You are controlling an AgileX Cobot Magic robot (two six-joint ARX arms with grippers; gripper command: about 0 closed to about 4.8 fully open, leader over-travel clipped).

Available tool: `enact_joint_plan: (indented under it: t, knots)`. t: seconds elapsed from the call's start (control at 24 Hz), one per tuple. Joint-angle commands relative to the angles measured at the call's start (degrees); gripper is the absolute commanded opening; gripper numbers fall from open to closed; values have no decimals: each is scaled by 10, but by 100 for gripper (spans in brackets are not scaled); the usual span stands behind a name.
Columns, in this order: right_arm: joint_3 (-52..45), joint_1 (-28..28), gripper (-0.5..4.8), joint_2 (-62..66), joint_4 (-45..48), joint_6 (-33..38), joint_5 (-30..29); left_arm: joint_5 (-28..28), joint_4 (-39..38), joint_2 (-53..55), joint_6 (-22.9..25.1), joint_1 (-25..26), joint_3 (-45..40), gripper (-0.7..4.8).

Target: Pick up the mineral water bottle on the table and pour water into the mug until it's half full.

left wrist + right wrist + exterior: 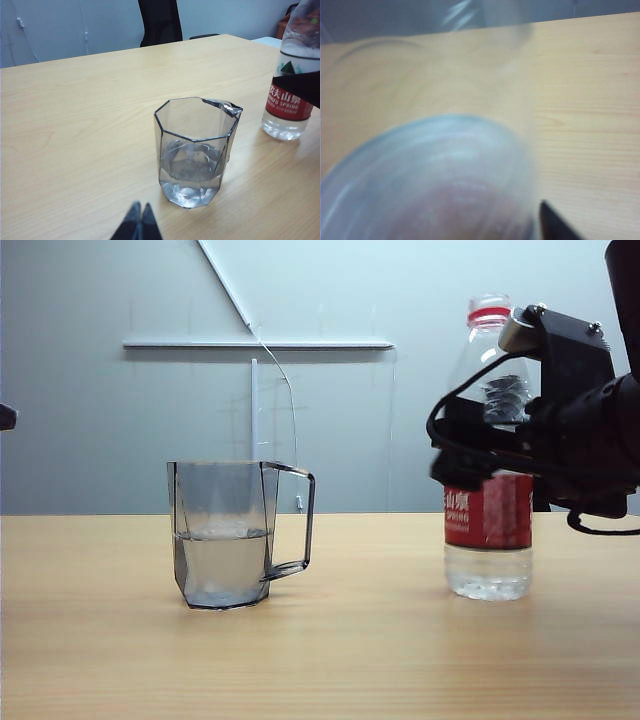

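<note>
The mineral water bottle (488, 530) stands upright on the table (320, 660), well apart from the mug (225, 535), which holds water (222, 562) to roughly mid-height. The right gripper (480, 455) sits at the bottle's label band; whether its jaws clamp the bottle cannot be told. The left gripper (138, 222) rests near the mug, fingertips pressed together. The thin, partly filled bottle is judged light, crushable and slick: grip the label band, moderately.
</note>
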Motion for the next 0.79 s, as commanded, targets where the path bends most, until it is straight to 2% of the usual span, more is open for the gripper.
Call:
enact_joint_plan:
  t: [0.04,0.17,0.58,0.79]
  knots:
    - [1,1,470,-3,23,-6,-5,0,6,1,-2,0,1,-2]
    - [-5,2,479,-4,31,-5,-9,0,6,1,-2,0,1,-2]
    - [-96,2,479,-5,169,-5,-10,0,6,1,-2,0,1,-2]
    - [-139,14,479,-36,172,-3,-39,0,6,1,-2,0,1,-2]
